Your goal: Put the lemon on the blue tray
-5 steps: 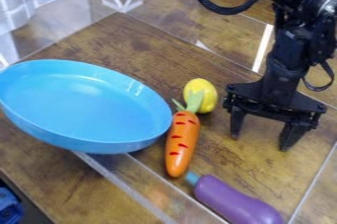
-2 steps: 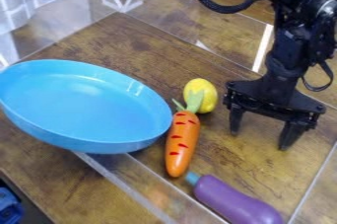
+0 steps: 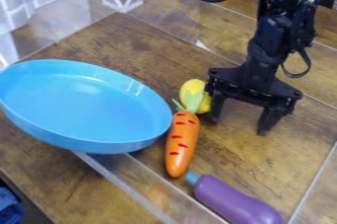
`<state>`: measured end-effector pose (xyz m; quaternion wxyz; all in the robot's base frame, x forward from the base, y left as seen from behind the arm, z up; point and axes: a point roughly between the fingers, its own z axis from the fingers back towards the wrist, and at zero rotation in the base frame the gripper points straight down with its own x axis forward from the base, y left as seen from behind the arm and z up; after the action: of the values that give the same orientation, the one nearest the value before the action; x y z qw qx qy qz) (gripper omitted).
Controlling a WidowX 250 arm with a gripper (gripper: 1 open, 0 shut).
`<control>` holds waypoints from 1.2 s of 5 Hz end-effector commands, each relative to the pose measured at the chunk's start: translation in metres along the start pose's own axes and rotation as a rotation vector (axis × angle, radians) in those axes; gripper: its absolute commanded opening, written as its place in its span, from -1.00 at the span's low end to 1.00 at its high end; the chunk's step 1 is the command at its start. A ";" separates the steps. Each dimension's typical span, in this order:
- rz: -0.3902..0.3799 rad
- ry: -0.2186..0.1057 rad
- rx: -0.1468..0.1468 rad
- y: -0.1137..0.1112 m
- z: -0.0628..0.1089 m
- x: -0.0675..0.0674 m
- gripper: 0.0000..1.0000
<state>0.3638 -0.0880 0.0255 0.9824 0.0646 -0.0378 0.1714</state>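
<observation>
A dark, wood-grained desk fills the view, fenced by clear plastic walls whose edges catch the light along the back and the front. On the left lies the blue tray, a wide, shallow oval dish with a raised rim, its inside bare and glossy. Just to the right of the tray's rim sits the lemon, small, bright yellow and rounded, resting on the desk and not on the tray. Directly in front of it lies the orange carrot, its green leaves touching or nearly touching the lemon and its tip pointing toward the near wall. Further toward the lower right corner lies the purple eggplant with a greenish cap, just beyond the carrot's tip. The black robot arm comes down from the upper right, and its tool points straight down at the desk, its dark fingers spread wide apart and holding nothing. The tool stands just beside the lemon on the lemon's right, with one finger very close to the fruit; whether they touch cannot be told. The fingertips hang low, near the desk surface.
</observation>
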 end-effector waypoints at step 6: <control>0.018 -0.086 -0.039 0.070 0.027 0.008 1.00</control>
<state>0.3387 -0.0167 0.0337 0.9800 0.0655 -0.0433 0.1826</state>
